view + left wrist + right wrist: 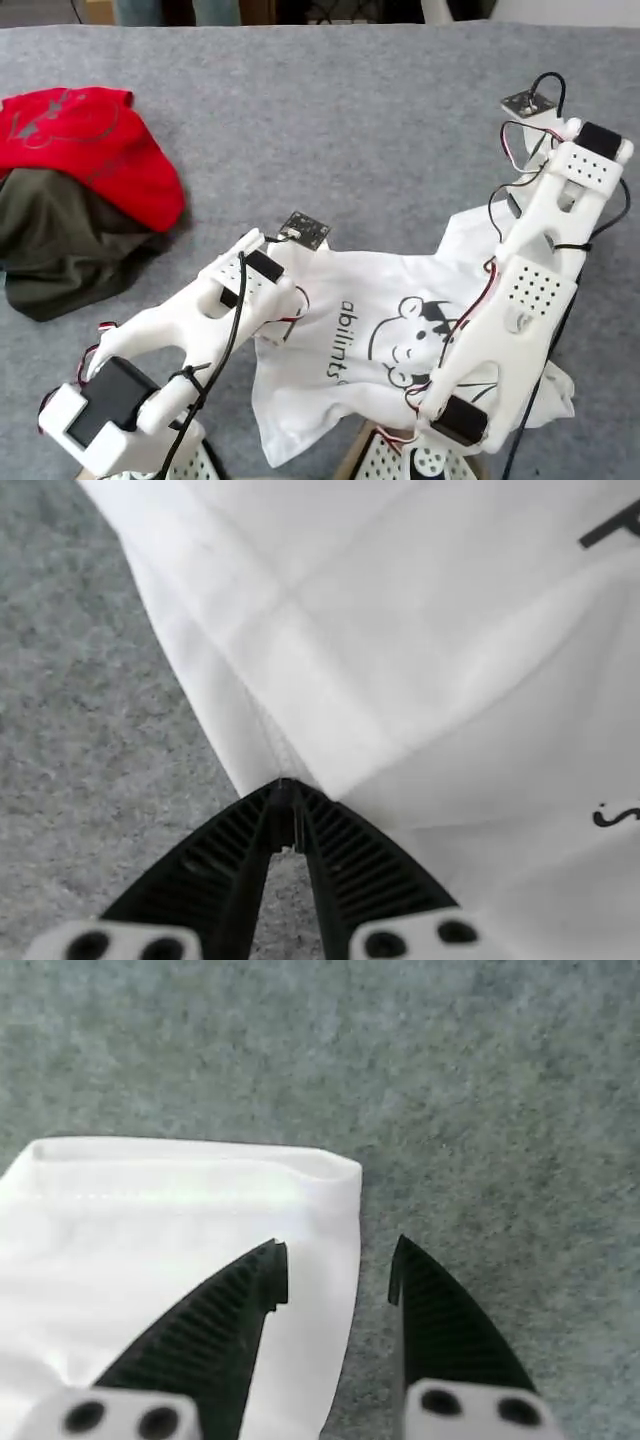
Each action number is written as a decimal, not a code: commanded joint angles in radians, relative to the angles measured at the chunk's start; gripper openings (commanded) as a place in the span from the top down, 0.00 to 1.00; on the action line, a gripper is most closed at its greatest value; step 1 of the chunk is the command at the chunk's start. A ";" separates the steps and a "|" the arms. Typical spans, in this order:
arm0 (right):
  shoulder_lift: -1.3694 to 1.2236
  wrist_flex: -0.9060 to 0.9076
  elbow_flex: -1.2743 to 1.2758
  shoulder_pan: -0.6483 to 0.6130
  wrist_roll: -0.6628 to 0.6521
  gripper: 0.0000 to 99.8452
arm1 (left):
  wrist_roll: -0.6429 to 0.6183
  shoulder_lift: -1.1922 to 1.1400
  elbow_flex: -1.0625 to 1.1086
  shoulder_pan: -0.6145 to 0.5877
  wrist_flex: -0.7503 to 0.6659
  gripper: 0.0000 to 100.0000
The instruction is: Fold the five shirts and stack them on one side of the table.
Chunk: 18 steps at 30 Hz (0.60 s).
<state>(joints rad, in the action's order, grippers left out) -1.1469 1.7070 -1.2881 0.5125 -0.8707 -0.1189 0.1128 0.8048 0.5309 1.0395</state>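
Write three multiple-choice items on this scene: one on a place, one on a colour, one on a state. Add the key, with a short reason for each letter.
1. Where does the red shirt lie?
A. On the dark shirt, off to one side.
B. Spread flat on its own.
C. In a gripper's jaws.

2. What colour is the printed shirt that lies spread out?
A. Red.
B. White.
C. Dark.

3. How do the right gripper's jaws stand?
A. Shut on cloth.
B. Open, with the printed shirt's sleeve edge in the gap.
C. Shut on nothing.

Key:
1 A, since the high view shows the red cloth overlapping the dark one at the side.
2 B, since its cloth is white with a dark print.
3 B, since the right wrist view shows a clear gap between the jaws, with the sleeve's edge in it.
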 commanded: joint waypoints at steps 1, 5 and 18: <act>0.033 -0.029 0.005 -0.026 -0.009 0.83 | 0.000 -0.008 -0.002 -0.005 -0.011 0.97; -0.001 -0.064 -0.005 -0.043 0.006 0.83 | 0.000 -0.008 -0.002 -0.005 -0.011 0.97; -0.197 -0.069 -0.196 -0.044 0.038 0.83 | 0.000 -0.008 -0.002 -0.005 -0.011 0.97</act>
<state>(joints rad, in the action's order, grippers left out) -1.3172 1.6548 -1.4154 0.4772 -0.8416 -0.1189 0.1128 0.8048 0.5309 1.0395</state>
